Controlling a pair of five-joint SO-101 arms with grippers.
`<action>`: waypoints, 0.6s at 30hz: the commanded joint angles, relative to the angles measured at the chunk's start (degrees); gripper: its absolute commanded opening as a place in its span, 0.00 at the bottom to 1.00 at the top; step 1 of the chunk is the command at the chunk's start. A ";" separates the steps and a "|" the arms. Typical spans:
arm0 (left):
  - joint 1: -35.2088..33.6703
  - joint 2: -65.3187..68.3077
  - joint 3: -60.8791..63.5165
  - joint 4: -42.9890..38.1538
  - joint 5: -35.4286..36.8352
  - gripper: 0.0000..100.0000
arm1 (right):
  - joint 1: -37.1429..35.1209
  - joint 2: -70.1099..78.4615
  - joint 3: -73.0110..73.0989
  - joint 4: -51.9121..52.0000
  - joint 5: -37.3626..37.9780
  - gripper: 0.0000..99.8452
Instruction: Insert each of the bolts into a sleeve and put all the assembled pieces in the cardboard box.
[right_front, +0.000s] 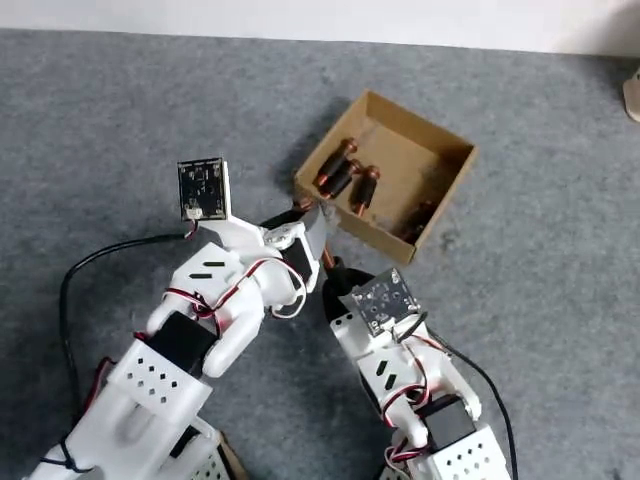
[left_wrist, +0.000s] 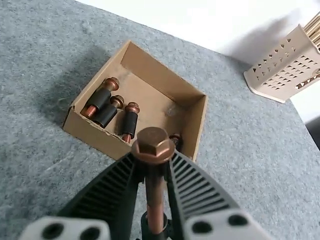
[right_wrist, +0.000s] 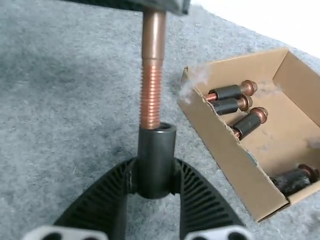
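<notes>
Left gripper (left_wrist: 152, 161) clamped on bolt (left_wrist: 153, 145), high view centre. Right gripper (right_wrist: 156, 175) clamped on sleeve (right_wrist: 157, 150), bolt tip in sleeve mouth. Box (right_front: 405, 165) upper right of them, four assembled pieces (right_front: 340, 170) inside.

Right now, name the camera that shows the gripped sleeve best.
Right wrist view: the sleeve stands clamped in the right claw, bolt entering its top. High view: a dark sliver at the bolt's end. Left wrist view: a glimpse behind the bolt.
</notes>
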 joint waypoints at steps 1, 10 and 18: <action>1.71 -1.63 -0.13 -1.41 0.35 0.01 | -0.66 -1.10 7.60 -1.80 -0.70 0.01; 3.21 -1.63 10.15 -11.87 0.09 0.01 | -0.48 -1.10 6.99 -1.80 -6.59 0.01; 4.18 -2.15 10.59 -13.01 -6.15 0.01 | -0.92 -1.10 6.55 -0.31 -6.68 0.01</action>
